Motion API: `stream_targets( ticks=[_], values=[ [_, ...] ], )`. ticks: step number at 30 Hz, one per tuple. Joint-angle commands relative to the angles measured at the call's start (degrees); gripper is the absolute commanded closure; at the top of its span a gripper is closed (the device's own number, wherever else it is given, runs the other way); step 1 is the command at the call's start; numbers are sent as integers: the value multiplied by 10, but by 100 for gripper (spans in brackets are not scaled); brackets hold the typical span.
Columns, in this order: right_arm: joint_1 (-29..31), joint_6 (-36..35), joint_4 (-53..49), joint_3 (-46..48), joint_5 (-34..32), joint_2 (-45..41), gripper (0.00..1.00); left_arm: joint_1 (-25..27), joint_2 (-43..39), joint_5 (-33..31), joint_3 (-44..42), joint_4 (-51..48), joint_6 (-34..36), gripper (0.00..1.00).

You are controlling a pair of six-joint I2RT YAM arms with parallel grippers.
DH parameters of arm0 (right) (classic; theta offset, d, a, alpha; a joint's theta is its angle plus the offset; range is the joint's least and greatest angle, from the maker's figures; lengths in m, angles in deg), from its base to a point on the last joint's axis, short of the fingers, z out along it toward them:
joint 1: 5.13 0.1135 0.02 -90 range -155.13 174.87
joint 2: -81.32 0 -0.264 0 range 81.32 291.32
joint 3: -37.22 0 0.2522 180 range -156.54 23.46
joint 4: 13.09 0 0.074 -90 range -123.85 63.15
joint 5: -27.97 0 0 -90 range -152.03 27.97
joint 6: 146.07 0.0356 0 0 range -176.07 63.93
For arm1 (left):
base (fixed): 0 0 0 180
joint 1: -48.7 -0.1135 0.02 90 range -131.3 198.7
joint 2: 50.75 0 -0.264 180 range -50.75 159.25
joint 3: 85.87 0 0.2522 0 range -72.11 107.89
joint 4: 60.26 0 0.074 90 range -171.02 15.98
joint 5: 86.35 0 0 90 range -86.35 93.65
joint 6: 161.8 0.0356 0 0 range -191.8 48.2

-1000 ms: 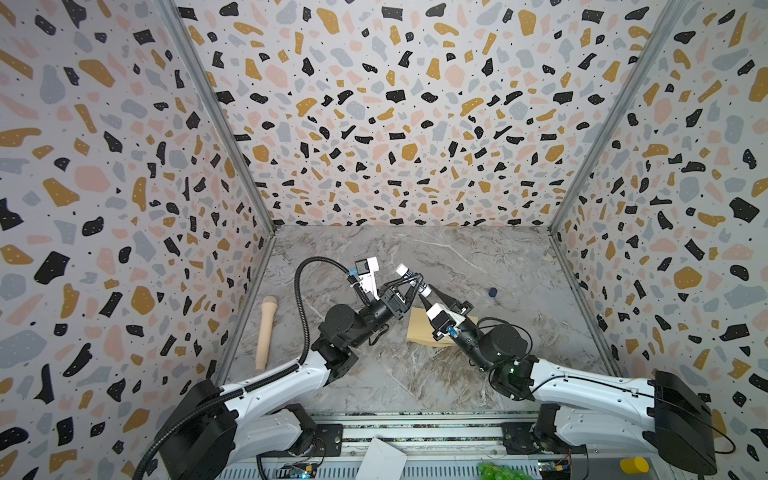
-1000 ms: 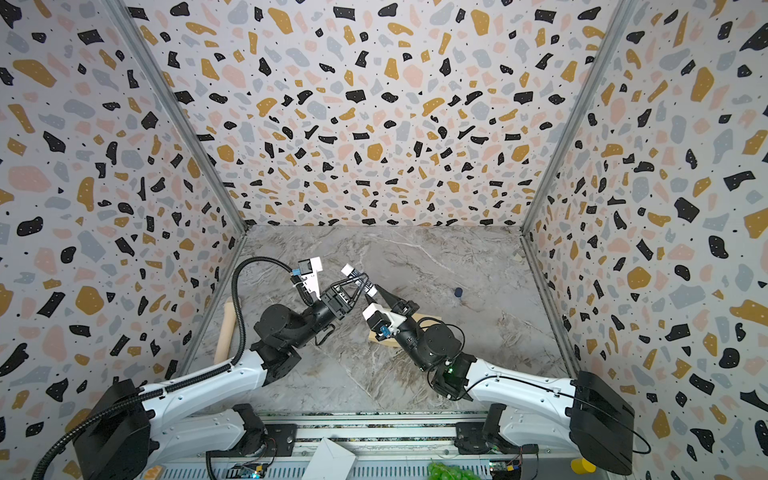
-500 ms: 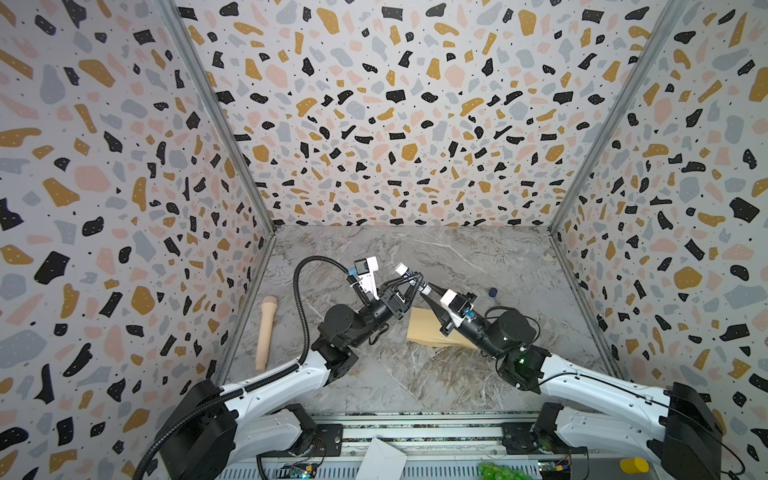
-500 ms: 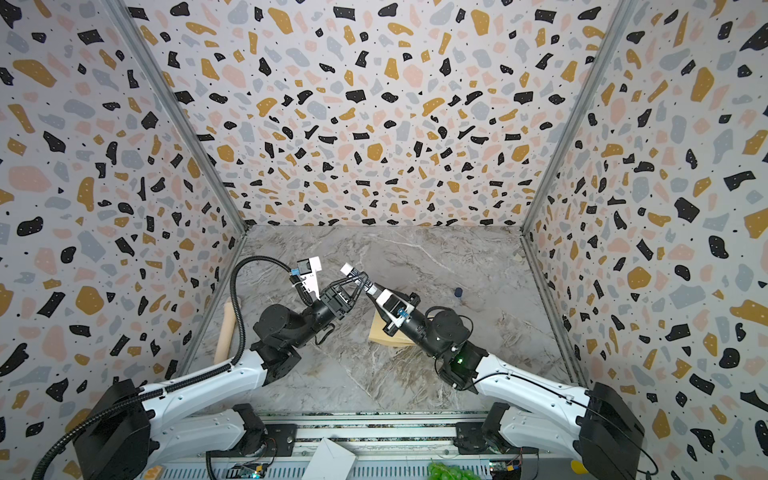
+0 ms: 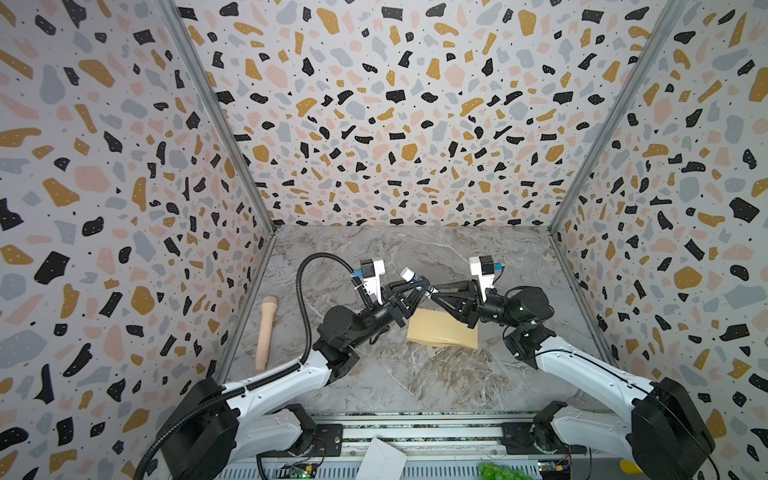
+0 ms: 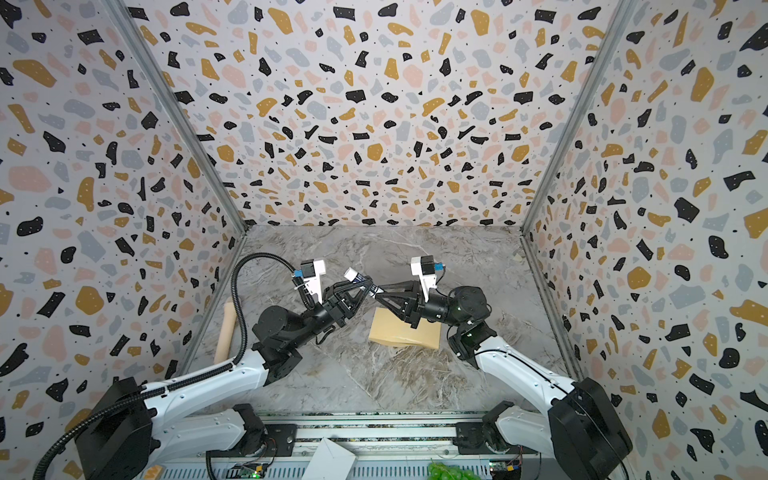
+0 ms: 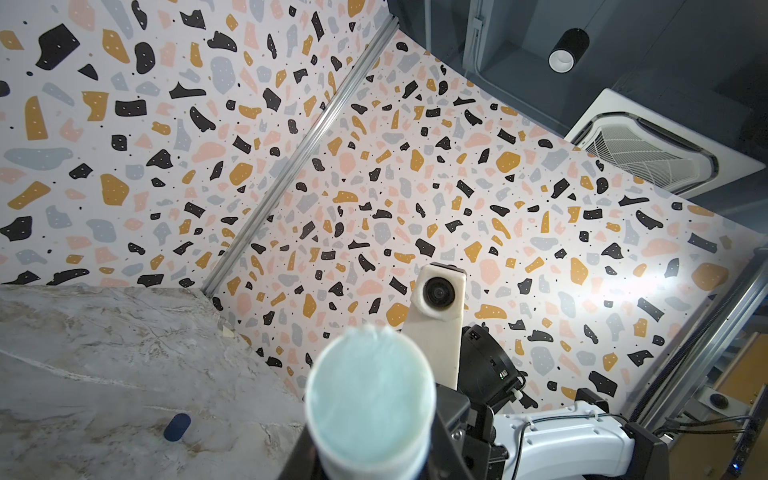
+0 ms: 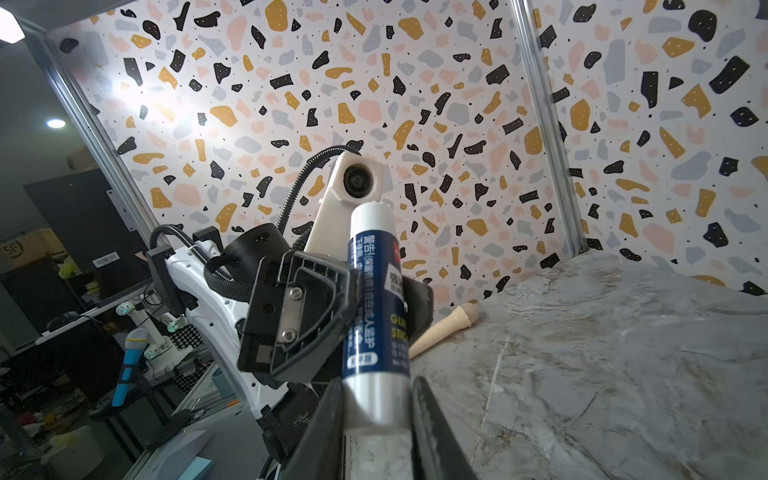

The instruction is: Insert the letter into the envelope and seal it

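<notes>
The tan envelope lies flat on the marble floor under both grippers. The letter does not show in any view. A blue-and-white glue stick is held in the air above the envelope. My left gripper is shut on its blue body. My right gripper is shut on its white near end, with a finger on each side. The stick's pale round end faces the left wrist camera.
A wooden pestle-like handle lies by the left wall. A small dark blue cap sits on the floor near the back. A white folded paper rests on the front rail. Patterned walls close in three sides.
My right arm has turned at the wrist, with its tip staying at the glue stick. More of the envelope shows now. The left arm has hardly moved.
</notes>
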State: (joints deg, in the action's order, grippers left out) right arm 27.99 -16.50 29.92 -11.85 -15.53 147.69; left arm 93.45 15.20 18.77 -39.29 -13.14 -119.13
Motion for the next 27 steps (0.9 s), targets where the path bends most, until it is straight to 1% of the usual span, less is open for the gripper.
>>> stream_targets(
  ticks=[1, 3, 4, 5, 8, 9, 12, 14, 15, 17, 20, 23, 27],
  values=[
    [-10, -46, -30, -16, -71, -41, 73, 0, -6, -13, 12, 28, -4, 100],
    [6, -139, -81, -5, -154, -79, 53, 0, -5, -20, 14, 23, -17, 100],
    [20, -192, -101, 2, -201, -97, 47, 0, -4, -23, 15, 19, -22, 100],
    [44, -266, -121, 10, -263, -117, 41, -1, -3, -26, 17, 14, -26, 100],
    [132, -472, -136, 36, -413, -152, 32, 0, -2, -27, 25, -1, -30, 100],
    [157, -533, -128, 46, -452, -155, 31, 0, -2, -26, 26, -3, -30, 100],
    [215, -675, -107, 61, -532, -147, 29, -1, -3, -26, 30, -6, -30, 100],
    [245, -738, -81, 65, -580, -131, 30, 0, -2, -25, 32, -8, -29, 100],
    [257, -764, -66, 67, -598, -122, 32, 0, -3, -25, 32, -8, -30, 100],
    [273, -796, -43, 67, -623, -105, 40, 0, -3, -24, 33, -8, -30, 100],
    [280, -807, -24, 62, -640, -87, 47, -1, -3, -24, 33, -10, -29, 100],
    [282, -808, -8, 62, -645, -78, 51, 0, -4, -24, 33, -11, -29, 100],
    [282, -805, 2, 60, -646, -74, 51, 0, -4, -23, 32, -12, -30, 100]
  ],
)
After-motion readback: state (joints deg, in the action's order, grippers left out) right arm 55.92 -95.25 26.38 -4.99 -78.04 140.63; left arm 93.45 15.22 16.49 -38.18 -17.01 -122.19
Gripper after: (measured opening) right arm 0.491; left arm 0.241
